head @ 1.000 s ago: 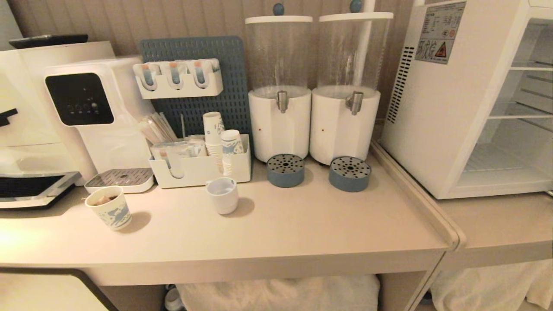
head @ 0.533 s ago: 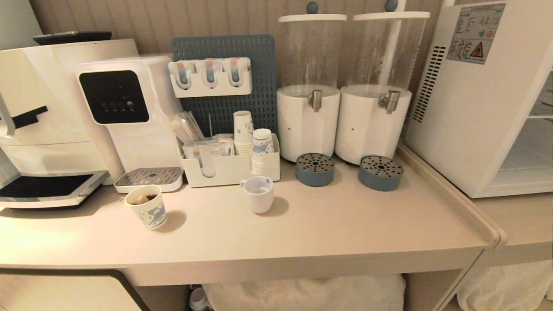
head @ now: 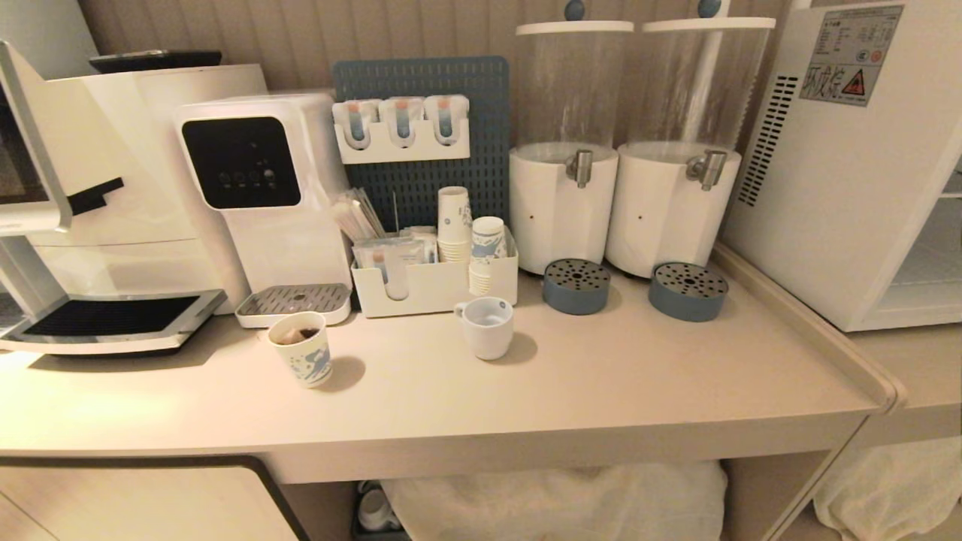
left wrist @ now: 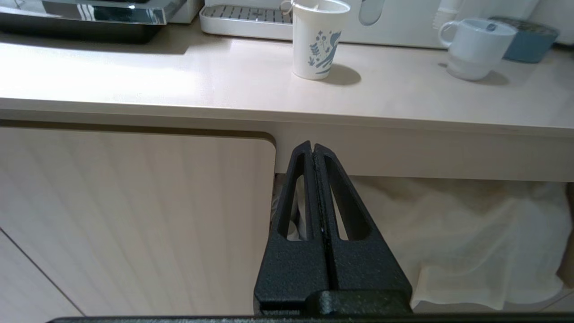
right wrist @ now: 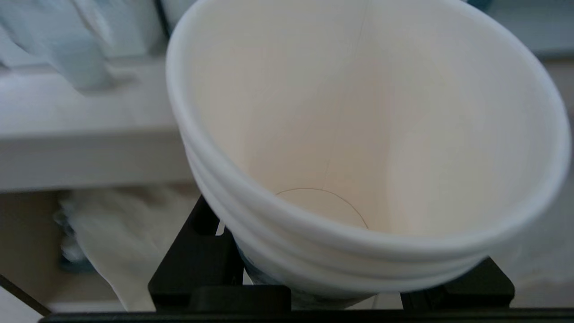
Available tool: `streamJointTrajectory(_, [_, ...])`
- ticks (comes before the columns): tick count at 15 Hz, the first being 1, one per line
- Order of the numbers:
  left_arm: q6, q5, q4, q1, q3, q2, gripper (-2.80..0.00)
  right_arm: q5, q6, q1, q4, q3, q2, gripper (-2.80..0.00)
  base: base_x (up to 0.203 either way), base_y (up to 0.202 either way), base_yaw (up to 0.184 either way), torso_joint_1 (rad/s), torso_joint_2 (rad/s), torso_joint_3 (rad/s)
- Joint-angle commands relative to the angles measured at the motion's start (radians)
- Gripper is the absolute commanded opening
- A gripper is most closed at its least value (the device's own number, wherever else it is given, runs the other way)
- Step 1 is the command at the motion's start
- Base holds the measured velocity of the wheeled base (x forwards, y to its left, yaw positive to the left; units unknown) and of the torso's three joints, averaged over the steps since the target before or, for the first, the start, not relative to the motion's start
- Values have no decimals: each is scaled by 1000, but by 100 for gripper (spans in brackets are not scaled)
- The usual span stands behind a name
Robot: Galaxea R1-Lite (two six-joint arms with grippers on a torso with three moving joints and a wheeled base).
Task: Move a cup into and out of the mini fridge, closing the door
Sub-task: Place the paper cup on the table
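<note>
Between the black fingers (right wrist: 197, 264) of the right hand (right wrist: 332, 287), clamped and empty: the cup (right wrist: 358, 134), mouth toward the wrist.

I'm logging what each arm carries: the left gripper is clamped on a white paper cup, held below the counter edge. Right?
No. The right gripper holds the white paper cup, as the right wrist view shows. The left gripper is shut on nothing, below the pale counter edge, in the left wrist view.

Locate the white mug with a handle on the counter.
In the head view the white mug stands mid-counter, just in front of the white organiser box of paper cups, right of the blue-print paper cup.
</note>
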Motion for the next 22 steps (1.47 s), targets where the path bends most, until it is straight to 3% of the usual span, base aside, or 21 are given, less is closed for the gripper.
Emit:
streamJointTrajectory(1, [-1, 1, 0, -1, 40, -3, -280, 26, 11, -1, 74, -156, 7, -280, 0, 0, 0, 0, 0, 0])
streamJointTrajectory(4, [-3, 2, 0, -1, 40, -3, -280, 18, 124, 31, 164, -516, 186, -280, 0, 0, 0, 0, 0, 0])
streamJointTrajectory(5, [-4, 2, 0, -1, 40, -3, -280, -14, 153, 93, 169, -581, 295, -280, 0, 0, 0, 0, 0, 0])
streamJointTrajectory(9, [-12, 2, 0, 0, 40, -3, -280, -154, 194, 546, 165, -696, 559, -280, 0, 0, 0, 0, 0, 0])
streamJointTrajectory(10, [-12, 2, 0, -1, 40, -3, -280, -166, 183, 612, 159, -696, 623, -280, 0, 0, 0, 0, 0, 0])
streamJointTrajectory(12, [-12, 4, 0, -1, 40, -3, -280, -142, 167, 639, 133, -708, 714, -280, 0, 0, 0, 0, 0, 0])
streamJointTrajectory(14, [-12, 4, 0, -1, 40, -3, -280, -128, 168, 591, 104, -774, 811, -280, 0, 0, 0, 0, 0, 0])
streamJointTrajectory(16, [-12, 4, 0, -1, 40, -3, -280, -80, 187, 405, 66, -806, 909, -280, 0, 0, 0, 0, 0, 0])
streamJointTrajectory(17, [-12, 4, 0, 0, 40, -3, -280, -8, 196, 269, 23, -802, 959, -280, 0, 0, 0, 0, 0, 0])
streamJointTrajectory(19, [-12, 1, 0, 0, 40, -3, -280, 211, 202, 8, -102, -755, 1072, -280, 0, 0, 0, 0, 0, 0])
streamJointTrajectory(20, [-11, -1, 0, -1, 40, -3, -280, 295, 185, -76, -207, -693, 1152, -280, 0, 0, 0, 0, 0, 0])
streamJointTrajectory(22, [-12, 2, 0, 1, 40, -3, -280, 391, 86, -118, -453, -529, 1313, -280, 0, 0, 0, 0, 0, 0])
